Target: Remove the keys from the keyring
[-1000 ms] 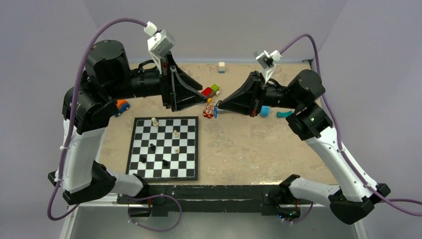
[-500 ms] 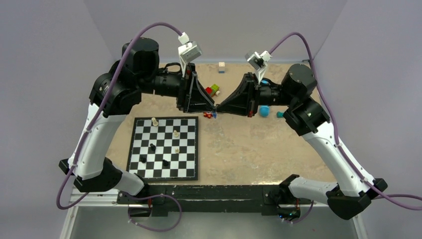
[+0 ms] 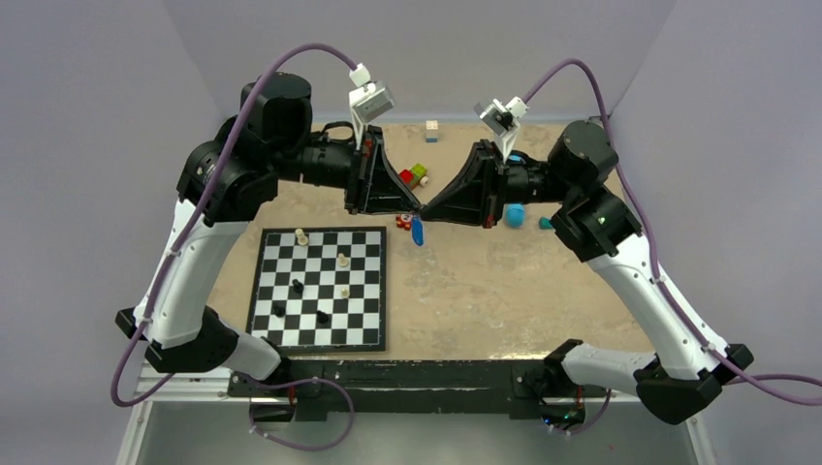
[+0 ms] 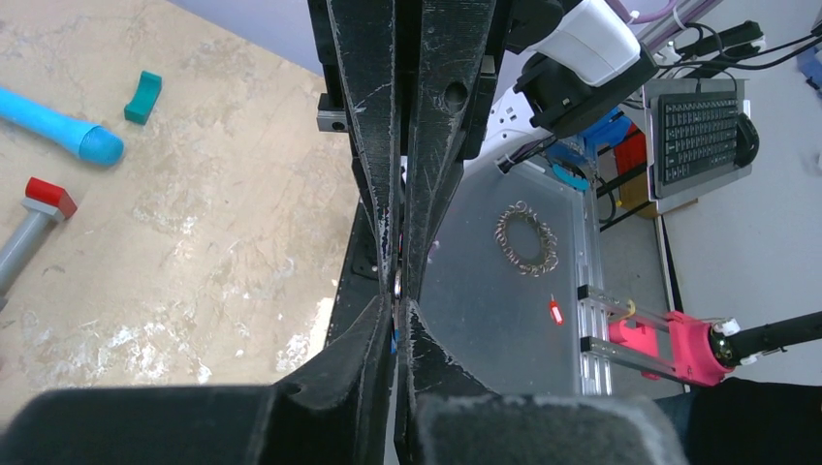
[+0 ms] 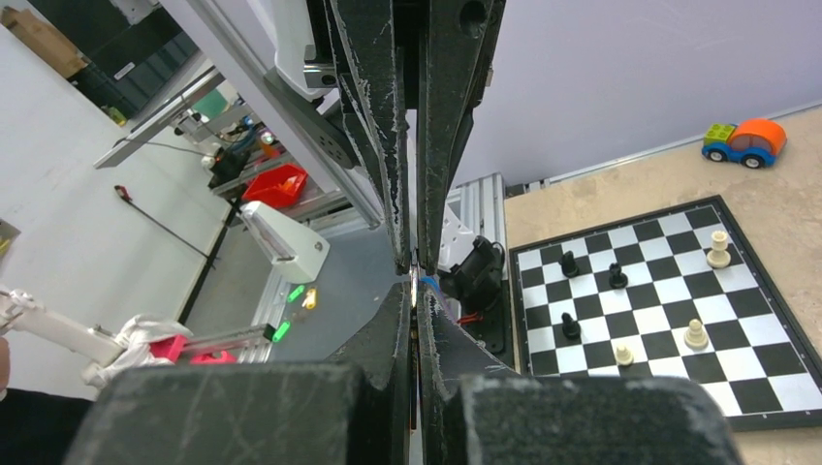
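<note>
Landmark: the flat black-and-white chessboard [image 3: 361, 320] lies nearest my bases; I place everything else from it
Change, left: my left claw [image 3: 418, 210] has edged in a little, just past the board's far right corner; its jaws have drawn in from wide to a slit
Change, right: my right claw [image 3: 427, 213] has barely shifted; it is pressed tight, tip to tip with the left
Keyring: the keyring [image 3: 418, 232], a small blue oblong plastic tag on a thin metal ring, now dangles under the meeting tips, beyond that same corner; before, it sat tucked against the right tip
Grip: the right clamps the keyring's thin metal; the left nips a silvery-grey metal sliver, which I take for one of the keys [image 4: 398, 283]
Meaning: both sides seem held; I judge the pulling apart can start; no key is off yet
Hidden: my fingers cover the ring; I cannot tell key from ring, nor count the keys
</note>
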